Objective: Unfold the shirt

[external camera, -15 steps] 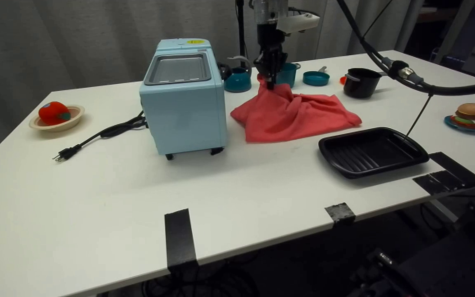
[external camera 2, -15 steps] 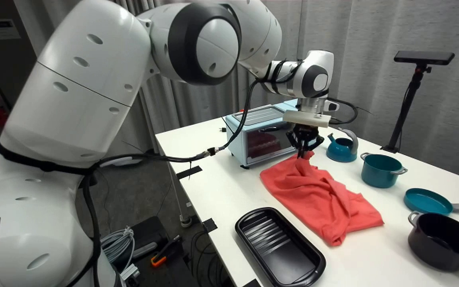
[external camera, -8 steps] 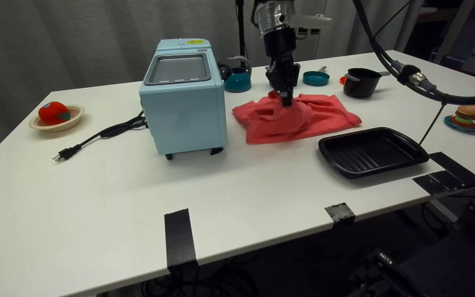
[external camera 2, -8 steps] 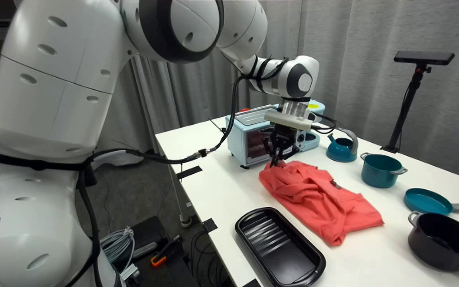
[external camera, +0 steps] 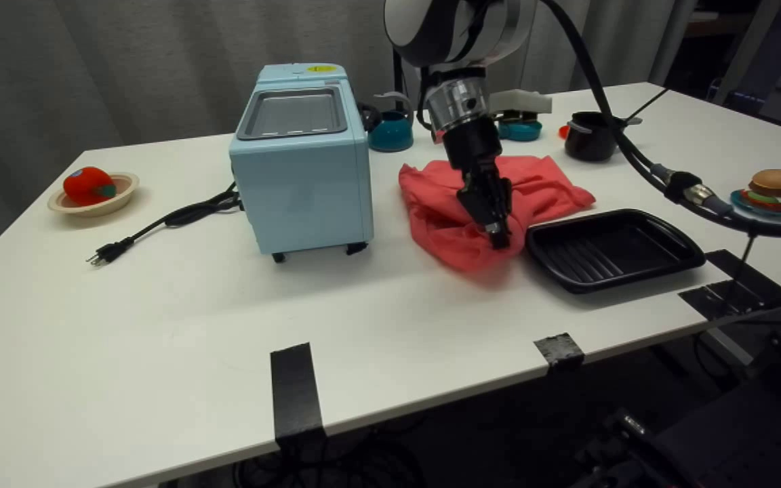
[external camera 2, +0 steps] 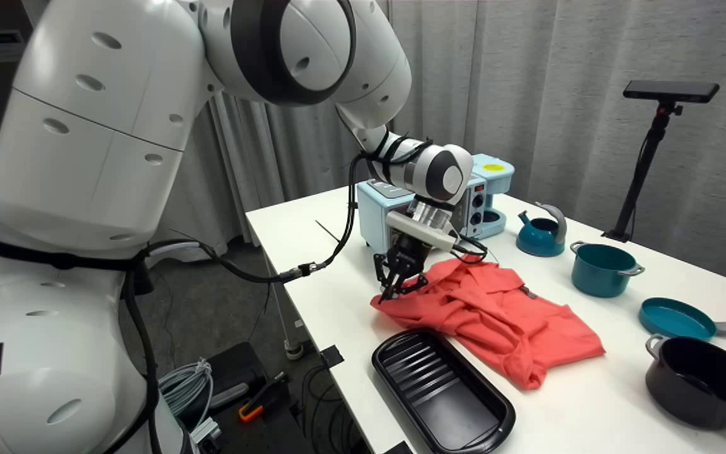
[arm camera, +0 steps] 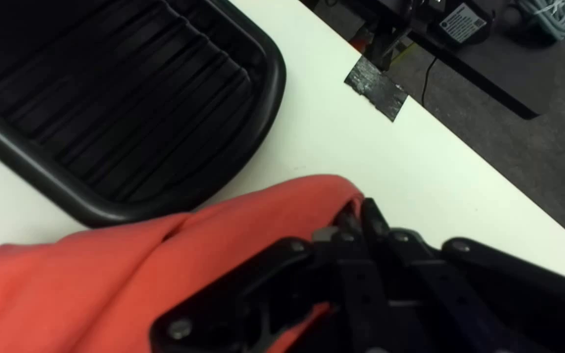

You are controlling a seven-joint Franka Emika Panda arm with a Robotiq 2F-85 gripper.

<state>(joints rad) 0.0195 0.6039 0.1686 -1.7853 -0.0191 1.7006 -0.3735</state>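
On a white table (external camera: pixel 160 366), a rumpled red shirt (external camera 2: pixel 495 306) is held beside a black ribbed baking pan (external camera 2: pixel 457 410) by the gripper (external camera: pixel 497 238).

A light-blue toaster oven (external camera: pixel 302 190) is set well apart, off the pan's ribbed end. The shirt is bunched along the pan's long side; whether the two touch cannot be told. A teal kettle (external camera 2: pixel 534 243) is seen across the shirt from the pan. Near the ribbed end, the jaws are closed almost fully, the shirt's edge being pinched between the fingertips (arm camera: pixel 373 219).
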